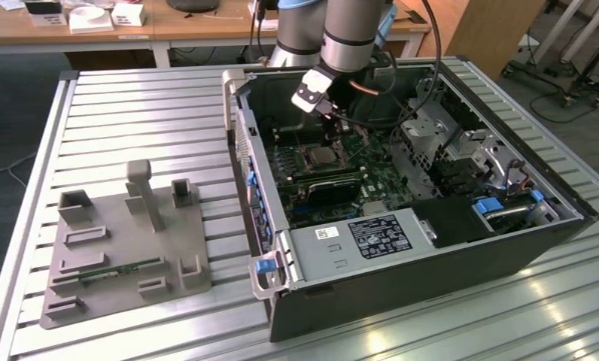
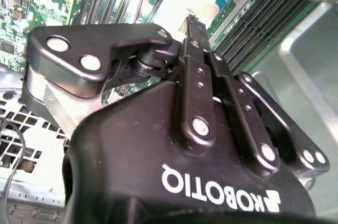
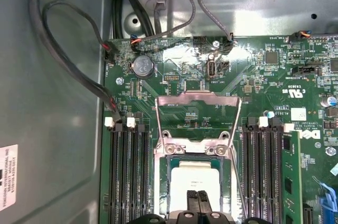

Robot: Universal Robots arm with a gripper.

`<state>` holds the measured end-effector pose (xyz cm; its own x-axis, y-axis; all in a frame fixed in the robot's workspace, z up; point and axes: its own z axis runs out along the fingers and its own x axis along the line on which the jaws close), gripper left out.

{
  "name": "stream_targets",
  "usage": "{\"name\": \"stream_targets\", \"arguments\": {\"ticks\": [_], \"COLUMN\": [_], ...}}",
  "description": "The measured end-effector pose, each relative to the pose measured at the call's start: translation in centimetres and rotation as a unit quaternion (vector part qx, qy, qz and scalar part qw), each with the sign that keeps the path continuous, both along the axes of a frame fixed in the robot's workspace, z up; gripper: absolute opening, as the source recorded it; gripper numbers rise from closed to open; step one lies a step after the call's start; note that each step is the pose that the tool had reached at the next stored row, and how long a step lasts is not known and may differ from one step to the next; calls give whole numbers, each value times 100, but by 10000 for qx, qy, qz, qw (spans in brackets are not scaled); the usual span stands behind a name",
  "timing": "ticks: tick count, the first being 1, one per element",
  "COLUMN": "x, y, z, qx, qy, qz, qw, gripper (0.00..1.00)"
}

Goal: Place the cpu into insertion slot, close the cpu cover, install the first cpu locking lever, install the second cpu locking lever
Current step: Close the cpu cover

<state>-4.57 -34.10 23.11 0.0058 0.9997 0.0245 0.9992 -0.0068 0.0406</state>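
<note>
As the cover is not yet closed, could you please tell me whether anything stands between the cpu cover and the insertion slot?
Yes: the shut end effector sits over the cpu in the insertion slot, where the raised cpu cover would fold down. Nothing else visible intervenes.

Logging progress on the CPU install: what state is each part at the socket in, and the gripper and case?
cpu: lying flat in the slot.
slot: filled by the cpu.
cover: open, swung up off the cpu.
gripper: shut, tips over the cpu's edge; whether they touch it cannot be told.
case: lying on its side, open on top.
</note>
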Motion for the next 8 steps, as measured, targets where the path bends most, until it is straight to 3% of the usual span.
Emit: {"name": "stream_targets", "arguments": {"ticks": [8], "x": [1], "y": [0], "z": [17], "qx": [0], "qy": [0], "qz": [1], "qw": [10000], "gripper": [11]}}
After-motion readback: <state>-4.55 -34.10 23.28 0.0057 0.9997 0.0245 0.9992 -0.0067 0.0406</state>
